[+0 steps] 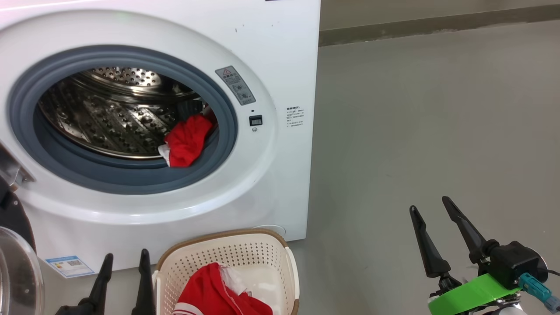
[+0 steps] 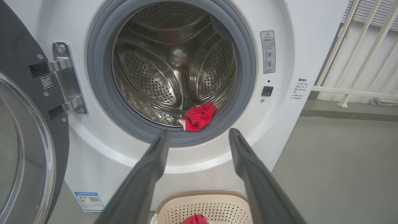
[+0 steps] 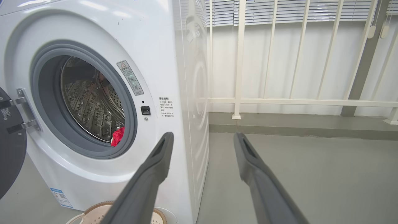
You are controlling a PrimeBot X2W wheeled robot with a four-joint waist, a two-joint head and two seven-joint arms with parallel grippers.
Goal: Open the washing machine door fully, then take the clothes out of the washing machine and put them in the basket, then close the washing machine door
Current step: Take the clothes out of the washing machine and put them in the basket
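head view gives us the washing machine (image 1: 280,65) with its washing machine door (image 1: 17,218) standing open at the left, black rim and glass bowl at the frame's left edge. one red garment (image 1: 187,142) lies at the lower right lip of the steel drum (image 1: 109,118), against the grey ring (image 1: 131,179). a second red garment (image 1: 210,293) with white trim lies in the basket (image 1: 227,238), which stands on the floor (image 1: 415,131) just before the machine's front, near its right corner. our left tool (image 1: 126,254) hangs just left of the basket, fingers spread wide and holding nothing. our right tool (image 1: 429,204) hangs over bare floor well to the right, also wide and empty. in the left wrist view the left fingers frame the drum's lower lip and the garment there.
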